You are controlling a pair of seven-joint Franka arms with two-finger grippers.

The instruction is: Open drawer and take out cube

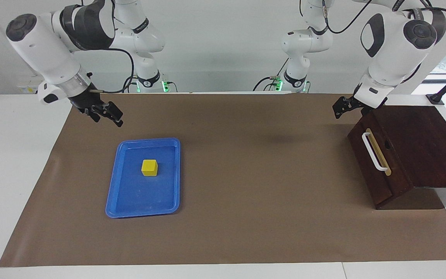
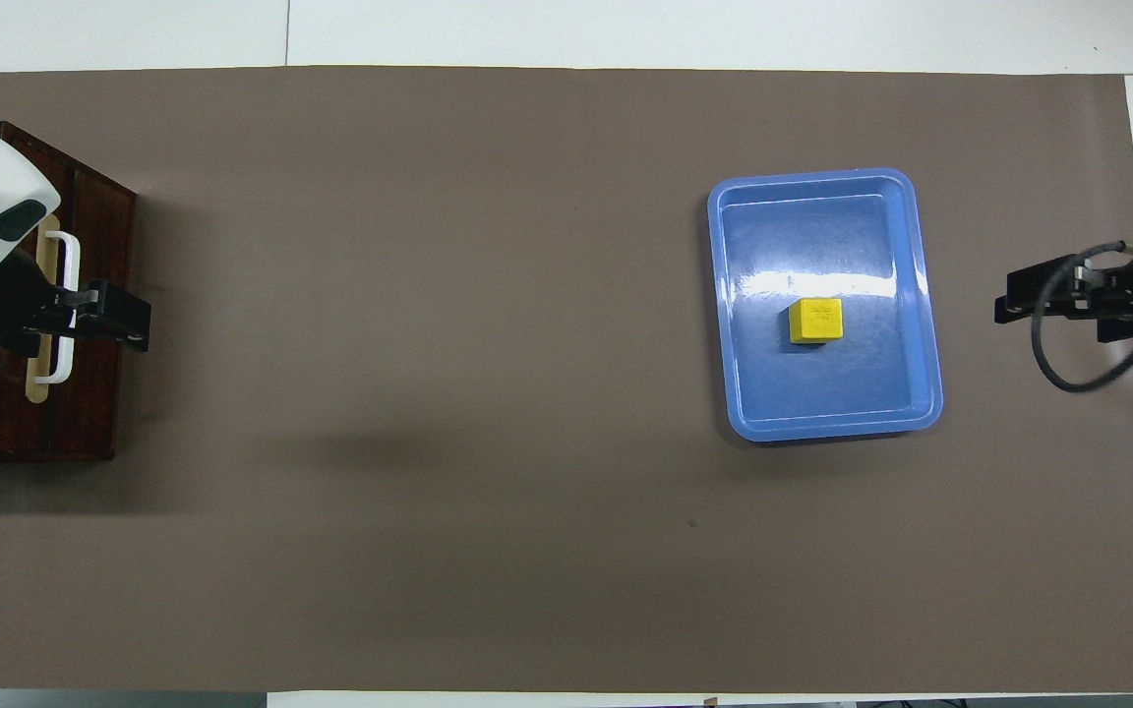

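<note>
The dark brown drawer [image 1: 376, 178] is shut flush in its cabinet [image 1: 420, 143] at the left arm's end of the table, its white bar handle [image 1: 374, 152] facing the table's middle. It also shows in the overhead view [image 2: 99, 393]. The yellow cube [image 1: 150, 167] sits in the blue tray [image 1: 114, 193], also in the overhead view [image 2: 815, 320]. My left gripper [image 1: 339, 110] hangs in the air above the middle of the cabinet's handle side, apart from the handle. My right gripper [image 1: 108, 115] is open and empty, raised over the mat beside the tray's edge toward the right arm's end of the table.
The blue tray [image 2: 911, 295] lies toward the right arm's end of the table. A brown mat [image 1: 246, 174] covers most of the white table. The cabinet stands square to the table's edges at the left arm's end of the mat.
</note>
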